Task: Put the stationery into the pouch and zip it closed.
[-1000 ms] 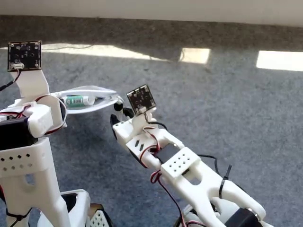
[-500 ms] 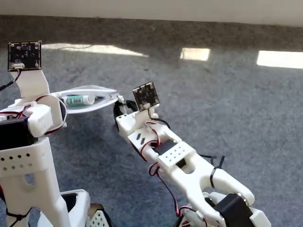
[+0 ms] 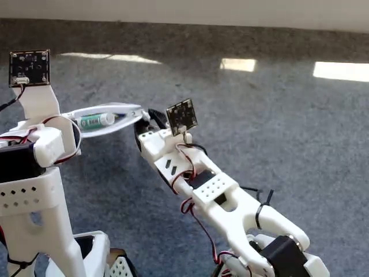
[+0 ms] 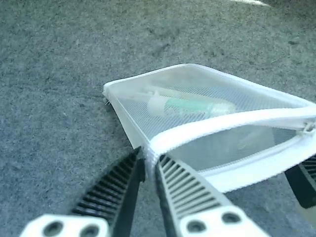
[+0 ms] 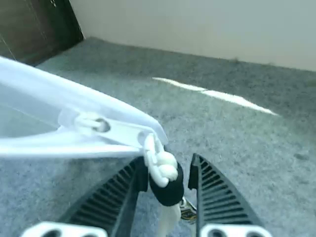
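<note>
Two arms at pouch [image 4: 212,126] — left gripper [image 4: 149,160] fingers clamped on its end seam, right gripper [image 5: 168,165] fingers part open around zipper pull [image 5: 165,191] — green tube [image 4: 190,105] inside.

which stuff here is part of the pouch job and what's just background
Job: pouch, green-and-white tube inside it, zip pull, left gripper pinching the pouch corner, right gripper at the pull.
Just there: grey carpet, pale wall.
</note>
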Motion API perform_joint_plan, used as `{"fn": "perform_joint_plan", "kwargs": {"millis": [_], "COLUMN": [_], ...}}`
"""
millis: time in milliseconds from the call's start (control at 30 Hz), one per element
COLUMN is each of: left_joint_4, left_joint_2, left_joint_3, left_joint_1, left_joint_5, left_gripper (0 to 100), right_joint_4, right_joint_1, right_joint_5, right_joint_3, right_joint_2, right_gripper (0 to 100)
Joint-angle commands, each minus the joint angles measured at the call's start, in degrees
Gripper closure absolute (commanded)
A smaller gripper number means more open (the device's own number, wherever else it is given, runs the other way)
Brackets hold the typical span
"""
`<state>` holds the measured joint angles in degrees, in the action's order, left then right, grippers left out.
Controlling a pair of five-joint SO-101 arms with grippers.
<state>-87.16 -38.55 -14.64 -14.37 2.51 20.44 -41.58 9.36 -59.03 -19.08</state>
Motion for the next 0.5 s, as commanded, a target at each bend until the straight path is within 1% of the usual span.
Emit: {"fn": "perform_joint_plan", "kwargs": {"millis": [0,200,267,400,467], "left_joint_4": [0.09,0.00,0.00,-0.18,-0.18], "left_joint_2": [1.19,1.19,1.19,1.19,1.19], "left_joint_3": [0.13,0.13,0.13,0.13,0.13], "left_joint_1": [1.19,1.19,1.19,1.19,1.19], "left_joint_5": [-0.44,-0.53,-0.53,-0.53,-0.53], "left_gripper": [99,99,99,99,99], "right_joint_4": [3.38,3.12,3.12,3.12,3.03], "right_joint_1": [0.66,0.84,0.84,0.84,0.84], "right_joint_5": [-0.44,-0.44,-0.44,-0.44,-0.53], "right_joint_3": [1.01,0.92,0.92,0.75,0.66], "right_joint_2": [-0.48,-0.13,-0.40,-0.48,-0.57], "right_gripper": [86.4,86.7,89.6,99.7,99.1]}}
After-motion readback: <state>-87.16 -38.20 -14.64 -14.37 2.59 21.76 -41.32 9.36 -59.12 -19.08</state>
